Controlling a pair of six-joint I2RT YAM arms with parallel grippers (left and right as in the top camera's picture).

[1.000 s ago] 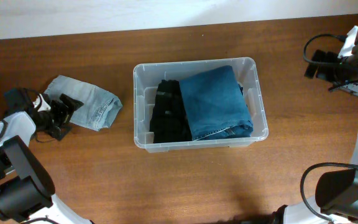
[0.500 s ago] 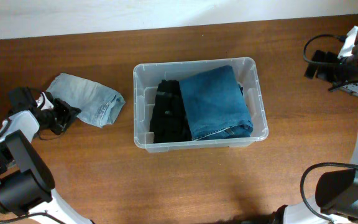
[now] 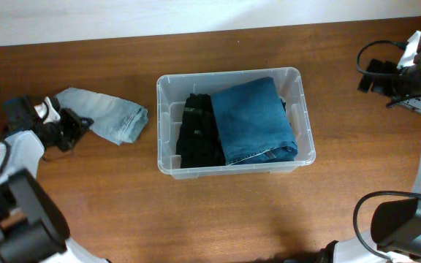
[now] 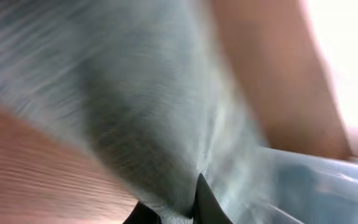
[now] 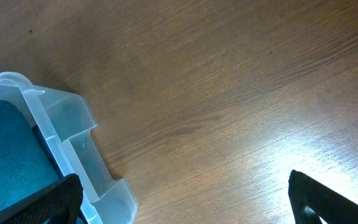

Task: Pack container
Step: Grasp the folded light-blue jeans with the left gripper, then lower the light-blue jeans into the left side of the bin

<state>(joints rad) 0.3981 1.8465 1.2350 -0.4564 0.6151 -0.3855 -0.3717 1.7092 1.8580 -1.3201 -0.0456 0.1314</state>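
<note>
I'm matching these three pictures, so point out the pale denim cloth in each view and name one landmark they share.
Overhead: the pale denim cloth lies left of centre.
Left wrist: it fills most of the picture, blurred.
Right wrist: not in it.
Shared landmark: the clear bin, at centre overhead, lower right in the left wrist view, and lower left in the right wrist view.

container: clear. folded jeans: mid-blue. garment: blk. denim cloth: pale faded blue. table: brown, wood-grain. my left gripper: blk.
</note>
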